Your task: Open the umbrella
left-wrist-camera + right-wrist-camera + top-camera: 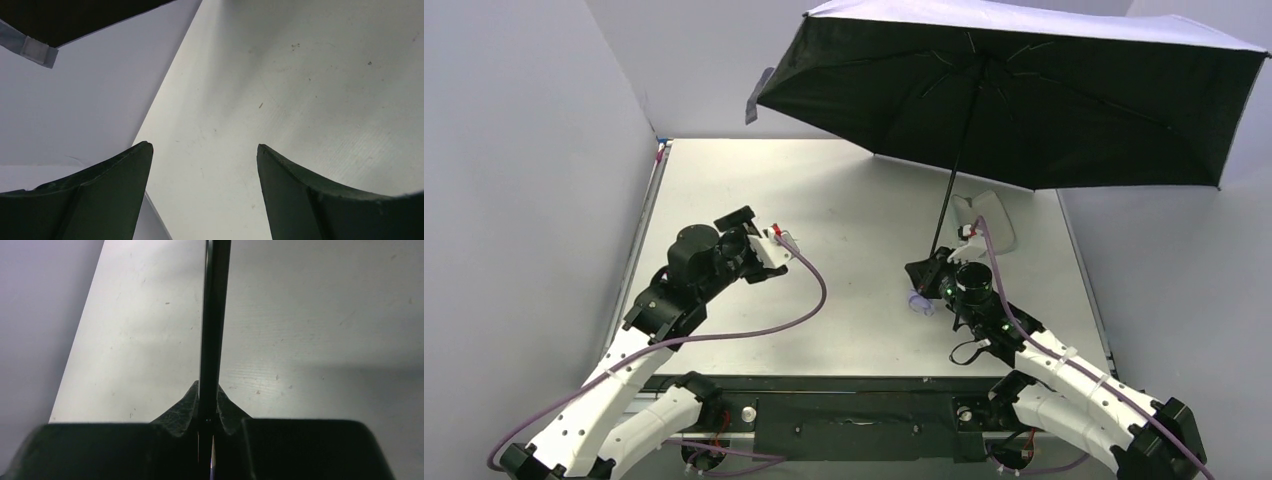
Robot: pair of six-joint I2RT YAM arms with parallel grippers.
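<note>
From above, our right gripper [932, 272] pinches the open umbrella [1024, 100] low on its shaft [951, 195], with the canopy over the far right of the table [824, 180].

Left wrist: our left gripper [205, 150] is spread and empty.

Right wrist: the thin shaft looks stiff and slippery. We judge the umbrella light but top-heavy, best held near the handle [917, 300].

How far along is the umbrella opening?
Done: the umbrella is fully spread, with its black underside showing. In hand: the right gripper is shut on the shaft, holding it tilted above the table. The left gripper is open and empty. Left: seemingly nothing beyond setting it down.
</note>
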